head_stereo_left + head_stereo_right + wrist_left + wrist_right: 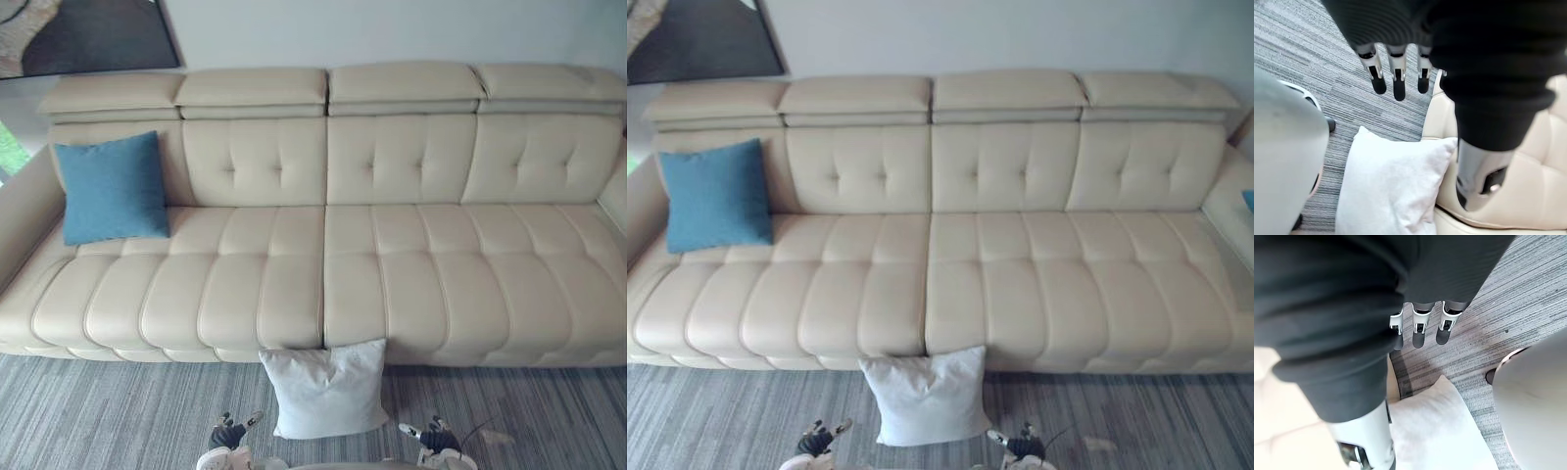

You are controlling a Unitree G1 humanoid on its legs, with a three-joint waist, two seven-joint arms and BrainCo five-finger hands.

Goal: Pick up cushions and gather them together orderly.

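Against the sofa's front edge, right where the two seat halves are meeting, the white cushion (325,390) is standing on the grey striped carpet (98,416), its upper edge leaning on the cream leather and its lower corners resting on the floor. We are looking down on the sofa (411,284) from in front of it. At the left end of the seat the blue cushion (113,188) is sitting upright, propped against the backrest just beside the left armrest (well apart from the white one). We are hanging our left hand (1398,81) above the carpet near the white cushion, fingers straight and slightly apart, thumb out to the side, holding and touching nothing. Our right hand (1419,330) is hanging the same way over the carpet on the cushion's other side, fingers straight, empty. At the sofa's far right end a sliver of blue (1248,201) is showing, too little for us to say what it is. Behind the sofa's left corner a dark framed picture (88,34) is hanging on the wall.
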